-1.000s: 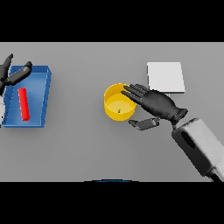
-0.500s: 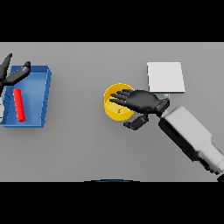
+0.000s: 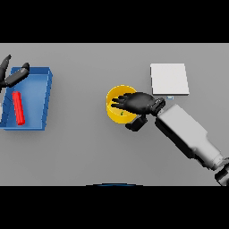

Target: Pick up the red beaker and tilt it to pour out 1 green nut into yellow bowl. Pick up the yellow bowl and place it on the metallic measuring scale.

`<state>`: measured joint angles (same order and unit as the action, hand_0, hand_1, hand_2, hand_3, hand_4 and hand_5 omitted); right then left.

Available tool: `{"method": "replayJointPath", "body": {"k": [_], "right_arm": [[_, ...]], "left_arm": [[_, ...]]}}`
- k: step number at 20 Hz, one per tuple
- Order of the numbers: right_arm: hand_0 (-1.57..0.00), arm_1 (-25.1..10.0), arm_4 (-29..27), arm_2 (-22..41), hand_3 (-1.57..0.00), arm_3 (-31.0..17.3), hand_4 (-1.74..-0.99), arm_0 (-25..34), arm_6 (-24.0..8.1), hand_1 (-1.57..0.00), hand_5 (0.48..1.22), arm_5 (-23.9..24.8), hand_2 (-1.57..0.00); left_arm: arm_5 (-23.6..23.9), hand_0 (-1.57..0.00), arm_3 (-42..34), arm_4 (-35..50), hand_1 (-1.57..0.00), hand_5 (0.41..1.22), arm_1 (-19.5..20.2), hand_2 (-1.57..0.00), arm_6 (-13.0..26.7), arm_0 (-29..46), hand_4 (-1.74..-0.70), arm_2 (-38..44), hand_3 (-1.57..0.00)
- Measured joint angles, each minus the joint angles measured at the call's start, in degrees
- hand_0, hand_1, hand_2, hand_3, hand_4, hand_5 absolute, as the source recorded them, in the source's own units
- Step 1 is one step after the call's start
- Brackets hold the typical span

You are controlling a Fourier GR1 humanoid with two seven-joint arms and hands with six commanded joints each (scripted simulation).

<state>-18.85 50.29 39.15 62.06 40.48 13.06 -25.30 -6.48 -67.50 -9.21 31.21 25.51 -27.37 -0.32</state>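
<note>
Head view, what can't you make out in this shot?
- Yellow bowl: the right robot hand covers its right side, so any grip on the rim is hidden.
- Green nut: only a tiny speck shows in the bowl.
- Left robot hand: cut off by the left edge above the blue tray.
- Measuring scale: its display is too small to read.

Red beaker [image 3: 18, 108] flat; yellow bowl [image 3: 114, 97] upright.

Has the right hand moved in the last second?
Yes. The right hand moved left, further over the yellow bowl, away from the scale.
</note>
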Motion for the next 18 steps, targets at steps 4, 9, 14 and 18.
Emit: {"method": "replayJointPath", "body": {"k": [4, 9, 14, 18], "right_arm": [[-0.45, -0.01, 0.51, 0.30, -0.32, -0.66, -1.363, 0.03, 0.25, -0.41, 0.957, 0.43, -0.35], [-1.21, 0.19, 0.24, 0.86, -0.97, -0.22, -1.611, 0.38, 1.33, -1.19, 1.135, 0.51, -1.13], [-1.45, -0.64, -1.35, 0.68, -1.17, 0.65, -1.698, 0.43, 1.46, -1.45, 1.193, -2.13, -1.33], [-1.52, -2.14, -2.32, -0.46, -1.18, 3.07, -1.724, 0.75, 0.72, -1.52, 1.209, -2.94, -1.41]], "left_arm": [[-0.21, 0.00, -0.39, 0.21, 0.00, 0.710, -0.13, 0.00, -0.53, 0.61, -0.79, -0.13, 0.00], [-0.24, 0.00, 0.16, 0.28, 0.00, 0.709, -0.24, 0.00, -0.50, 0.05, -0.79, -0.02, 0.00], [-0.33, 0.00, -0.04, -0.28, 0.00, 0.712, 0.10, 0.00, -0.50, -0.07, -0.78, -0.41, 0.00], [-0.58, 0.00, -0.67, 0.41, 0.00, 0.704, 0.57, 0.00, -0.45, 0.19, -0.78, 0.20, 0.00]]}}
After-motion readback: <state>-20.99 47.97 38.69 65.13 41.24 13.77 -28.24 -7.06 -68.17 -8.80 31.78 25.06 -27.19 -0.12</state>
